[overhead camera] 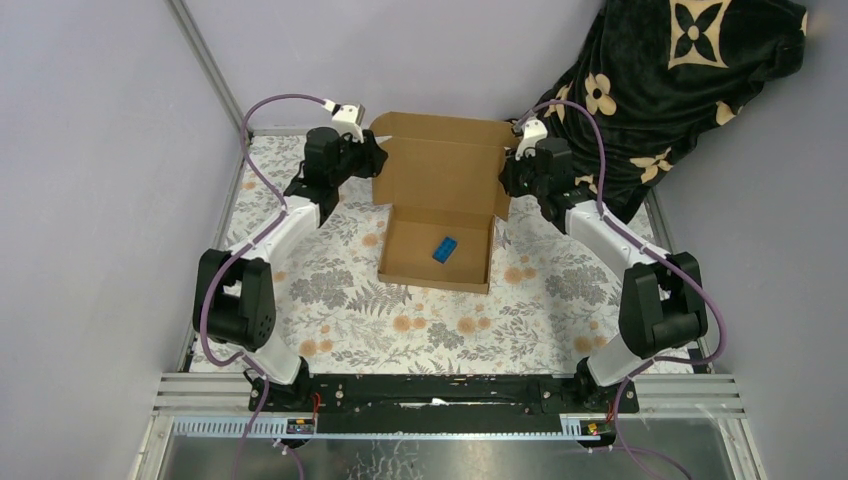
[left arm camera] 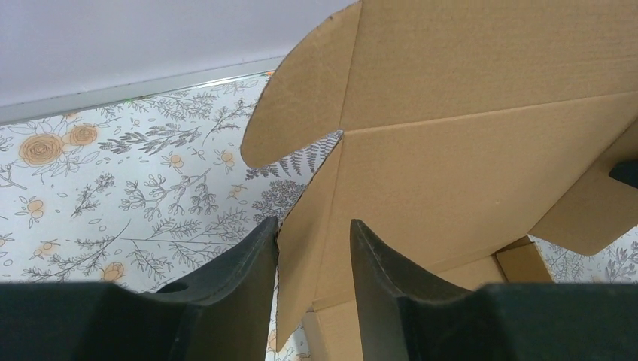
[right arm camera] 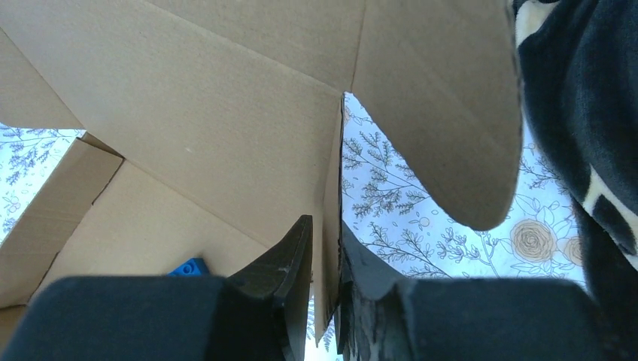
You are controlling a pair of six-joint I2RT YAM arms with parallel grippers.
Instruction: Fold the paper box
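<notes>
Shows box (overhead camera: 437,215) at far middle of table (overhead camera: 330,300), lid upright. Pinches lid's right flap in right gripper (right arm camera: 325,229); straddles left flap loosely with left gripper (left arm camera: 314,229), jaws parted. Best to clamp left first, then lower lid evenly, tucking flaps inside walls.

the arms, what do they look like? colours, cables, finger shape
Both the left arm and right arm have white links between bulky black joints, each with a purple cable looping alongside. The left gripper and right gripper have matte black fingers tapering to points.
</notes>
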